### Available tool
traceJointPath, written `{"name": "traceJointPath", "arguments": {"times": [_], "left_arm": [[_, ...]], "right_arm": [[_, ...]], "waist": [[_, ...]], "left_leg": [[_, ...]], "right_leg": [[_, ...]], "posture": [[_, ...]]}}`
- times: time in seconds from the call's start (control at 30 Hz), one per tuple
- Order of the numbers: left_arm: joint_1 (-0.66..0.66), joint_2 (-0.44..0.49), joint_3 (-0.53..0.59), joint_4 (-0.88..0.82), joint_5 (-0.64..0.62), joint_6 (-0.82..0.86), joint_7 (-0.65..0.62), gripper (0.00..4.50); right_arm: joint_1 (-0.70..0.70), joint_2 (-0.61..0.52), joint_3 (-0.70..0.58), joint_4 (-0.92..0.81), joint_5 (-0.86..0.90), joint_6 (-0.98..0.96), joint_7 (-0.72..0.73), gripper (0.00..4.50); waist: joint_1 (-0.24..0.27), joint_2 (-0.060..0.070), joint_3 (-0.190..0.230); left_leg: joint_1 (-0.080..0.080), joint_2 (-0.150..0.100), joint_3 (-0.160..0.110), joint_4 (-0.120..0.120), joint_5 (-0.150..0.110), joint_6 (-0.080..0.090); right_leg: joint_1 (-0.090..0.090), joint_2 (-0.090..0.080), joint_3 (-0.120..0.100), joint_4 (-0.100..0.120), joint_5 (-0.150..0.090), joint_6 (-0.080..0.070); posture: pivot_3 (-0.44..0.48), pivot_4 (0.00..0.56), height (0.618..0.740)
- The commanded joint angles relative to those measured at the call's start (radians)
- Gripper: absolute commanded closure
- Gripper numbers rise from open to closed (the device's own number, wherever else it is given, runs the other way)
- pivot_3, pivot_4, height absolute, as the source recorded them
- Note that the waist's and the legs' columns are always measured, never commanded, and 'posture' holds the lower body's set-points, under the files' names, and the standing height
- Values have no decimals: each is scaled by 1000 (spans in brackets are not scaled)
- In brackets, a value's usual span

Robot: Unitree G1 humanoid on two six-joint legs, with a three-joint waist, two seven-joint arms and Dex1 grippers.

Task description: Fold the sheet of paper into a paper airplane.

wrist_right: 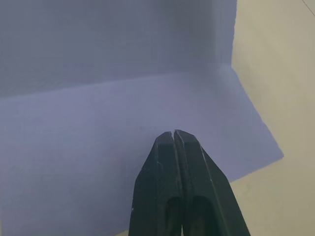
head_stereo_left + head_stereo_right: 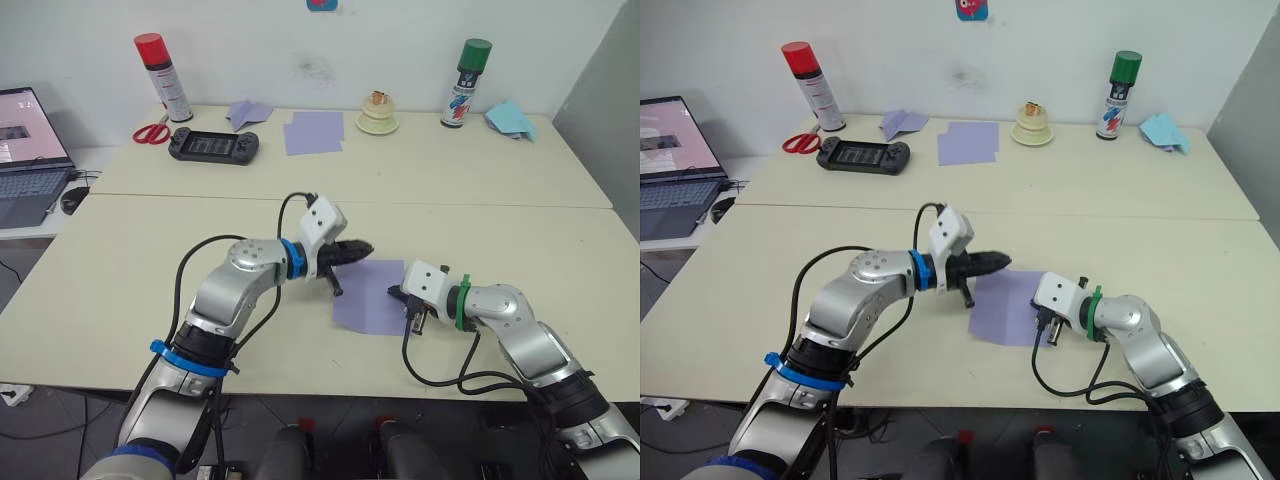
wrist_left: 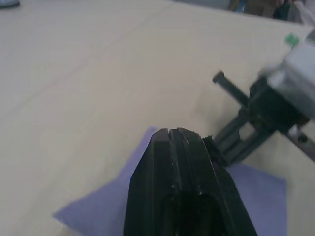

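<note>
On the sheet of paper, only one of the clenched claws, the right claw, presses.

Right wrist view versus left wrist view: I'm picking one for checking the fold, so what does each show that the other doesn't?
The right wrist view alone shows a crease across the sheet of paper, with its far part raised. The left wrist view alone shows the right gripper at the paper's far side and bare table around it. Both show lavender paper beyond shut jaws.
</note>
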Motion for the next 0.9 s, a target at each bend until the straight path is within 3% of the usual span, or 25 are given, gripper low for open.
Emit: {"name": "traceJointPath", "arguments": {"times": [0.03,0.2,0.4,0.77,0.9], "left_arm": [[22,59,-42,-6,56,17,-31,4474],[60,79,-49,36,96,-23,-36,4474],[73,34,-50,108,129,-77,-18,4474],[104,24,-54,139,172,-89,-13,4474],[100,15,-54,142,173,-93,-9,4500]], "right_arm": [[-2,-1,-9,-5,3,0,-3,4500],[1,2,-7,-6,4,2,-5,4500],[3,9,-11,-5,10,14,-11,4500],[4,61,-132,-86,109,161,-71,4500],[-2,70,-194,-153,182,276,-73,3234]], "waist": [[-2,0,0],[-1,0,0],[0,0,0],[0,0,0],[0,1,0]], "left_leg": [[0,0,0,0,0,0],[0,1,-1,0,0,1],[0,1,-1,0,1,1],[1,1,-1,0,1,2],[1,1,-1,0,2,3]], "right_leg": [[0,1,0,0,0,0],[0,2,-1,0,0,0],[0,2,-1,0,0,-1],[1,2,-1,1,1,-2],[1,2,-1,3,1,-2]], "posture": [[0,150,740],[0,150,740],[0,150,740],[0,150,740],[0,150,740]]}}
